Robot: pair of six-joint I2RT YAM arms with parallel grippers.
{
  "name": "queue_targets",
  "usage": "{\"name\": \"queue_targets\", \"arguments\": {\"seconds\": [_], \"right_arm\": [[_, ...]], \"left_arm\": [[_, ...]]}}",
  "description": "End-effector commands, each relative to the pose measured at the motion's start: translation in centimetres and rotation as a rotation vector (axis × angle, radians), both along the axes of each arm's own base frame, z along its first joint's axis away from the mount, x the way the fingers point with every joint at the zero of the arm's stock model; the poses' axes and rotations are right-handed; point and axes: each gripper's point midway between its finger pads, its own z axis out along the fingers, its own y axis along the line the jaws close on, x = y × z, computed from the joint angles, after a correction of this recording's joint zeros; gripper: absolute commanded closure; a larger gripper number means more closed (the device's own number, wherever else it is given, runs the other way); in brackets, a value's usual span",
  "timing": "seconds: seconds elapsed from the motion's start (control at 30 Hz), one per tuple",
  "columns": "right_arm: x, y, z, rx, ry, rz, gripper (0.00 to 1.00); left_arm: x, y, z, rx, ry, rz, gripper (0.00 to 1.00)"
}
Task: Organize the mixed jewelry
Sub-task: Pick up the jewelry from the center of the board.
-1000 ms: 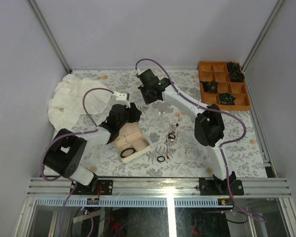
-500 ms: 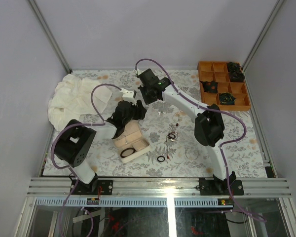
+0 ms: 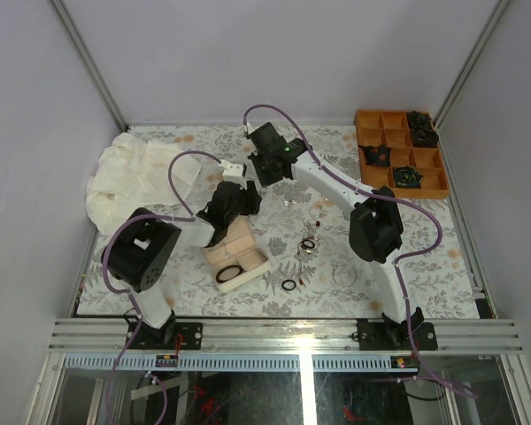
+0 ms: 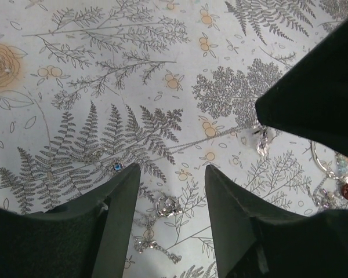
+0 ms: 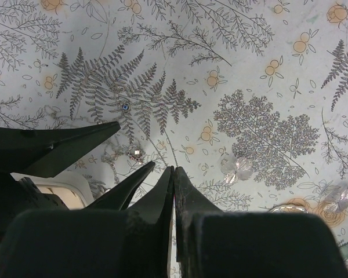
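The mixed jewelry lies scattered on the fern-print tablecloth. My left gripper [image 4: 172, 168] hangs open just above the cloth. A small silvery crown-like piece [image 4: 166, 205] and a thin chain [image 4: 156, 246] lie between its fingers, untouched. A tiny blue stud [image 4: 117, 167] sits by the left fingertip. My right gripper [image 5: 174, 169] is shut with nothing in it, right beside the left one's fingers [image 5: 130, 182]. Clear crystal beads [image 5: 236, 165] lie just ahead of it. From above, the left gripper [image 3: 245, 197] and right gripper [image 3: 264, 173] meet behind the beige jewelry box [image 3: 248, 243], which holds a black ring [image 3: 230, 273].
More black rings [image 3: 289, 285] [image 3: 309, 243] and small red pieces lie right of the box. An orange compartment tray [image 3: 376, 119] with dark rosettes stands at the back right. A crumpled white cloth [image 3: 133, 177] fills the back left. The right arm's link stretches across the middle.
My left arm has shifted slightly right and forward, lowering its gripper a little over the cloth beside the right gripper. The right arm has not moved.
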Motion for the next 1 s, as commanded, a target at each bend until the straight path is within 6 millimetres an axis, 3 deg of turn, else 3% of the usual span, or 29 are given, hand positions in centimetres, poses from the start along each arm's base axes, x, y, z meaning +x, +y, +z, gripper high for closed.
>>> {"name": "queue_targets", "arguments": {"seconds": [0.0,0.53,0.97], "right_arm": [[0.9,0.5,3.6,0.067,-0.060,0.012,1.00],[1.0,0.6,4.1,0.085,-0.064,0.021,1.00],[1.0,0.5,4.4,0.096,-0.065,0.021,1.00]], "left_arm": [[2.2,-0.3,2.6,-0.015,-0.108,0.043,0.53],[4.4,-0.1,1.6,0.004,-0.081,0.128,0.60],[5.7,-0.1,1.9,0.008,-0.076,0.170,0.86]]}}
